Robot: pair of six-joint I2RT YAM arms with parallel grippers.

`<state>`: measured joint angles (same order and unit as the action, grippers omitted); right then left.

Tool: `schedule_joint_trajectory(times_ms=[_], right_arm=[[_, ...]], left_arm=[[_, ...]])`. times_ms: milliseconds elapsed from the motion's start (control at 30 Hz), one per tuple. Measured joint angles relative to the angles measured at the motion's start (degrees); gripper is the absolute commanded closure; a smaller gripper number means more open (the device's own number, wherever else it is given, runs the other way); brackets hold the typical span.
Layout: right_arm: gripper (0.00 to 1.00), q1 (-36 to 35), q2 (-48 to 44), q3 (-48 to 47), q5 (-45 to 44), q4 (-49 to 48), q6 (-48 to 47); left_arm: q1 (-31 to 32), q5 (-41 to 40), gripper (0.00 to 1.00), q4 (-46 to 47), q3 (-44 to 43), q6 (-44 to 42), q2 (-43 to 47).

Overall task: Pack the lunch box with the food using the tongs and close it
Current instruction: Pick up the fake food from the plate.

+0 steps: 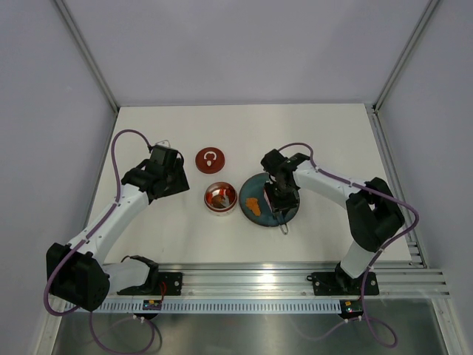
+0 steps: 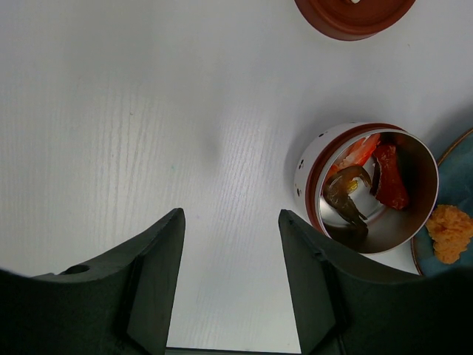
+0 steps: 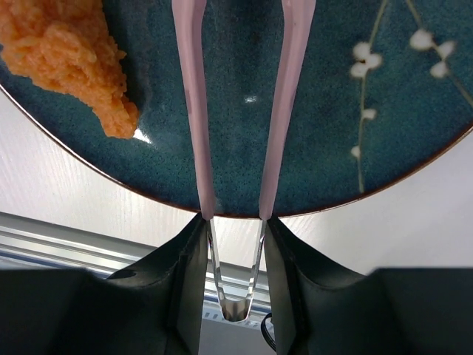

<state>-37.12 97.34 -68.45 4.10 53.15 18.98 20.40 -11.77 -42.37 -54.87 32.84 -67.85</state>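
The lunch box (image 1: 220, 197) stands open left of the teal plate (image 1: 255, 186), its steel bowl (image 2: 309, 171) holding red (image 2: 390, 181) and dark brown (image 2: 344, 198) food. One orange piece of food (image 3: 66, 52) lies on the plate (image 3: 332, 148). The dark red lid (image 1: 210, 159) lies behind the box. My right gripper (image 3: 234, 222) is partly open around the pink tongs (image 3: 194, 111) near their bend. Their two arms reach out over the plate, apart, with the tips out of view. My left gripper (image 2: 230, 222) hovers open over bare table left of the box.
The lid (image 2: 355, 11) sits at the far edge of the left wrist view. A metal rail (image 1: 295, 277) runs along the table's near edge, just in front of the tongs' bend (image 1: 284, 226). Grey walls enclose the table on three sides.
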Motion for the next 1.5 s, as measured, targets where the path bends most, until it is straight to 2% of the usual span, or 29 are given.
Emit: schedule_joint_trajectory(times_ms=[800, 1100, 1500], right_arm=[[0.57, 1.9, 5.5, -3.5, 0.0, -0.8, -1.7], [0.53, 2.6, 7.8, -6.1, -0.1, -0.8, -2.6], [0.54, 2.8, 10.0, -7.7, -0.1, -0.9, -2.8]], left_arm=[[0.0, 0.0, 0.43, 0.1, 0.0, 0.0, -0.2], [0.0, 0.0, 0.43, 0.1, 0.0, 0.0, -0.2], [0.0, 0.0, 0.43, 0.1, 0.0, 0.0, -0.2]])
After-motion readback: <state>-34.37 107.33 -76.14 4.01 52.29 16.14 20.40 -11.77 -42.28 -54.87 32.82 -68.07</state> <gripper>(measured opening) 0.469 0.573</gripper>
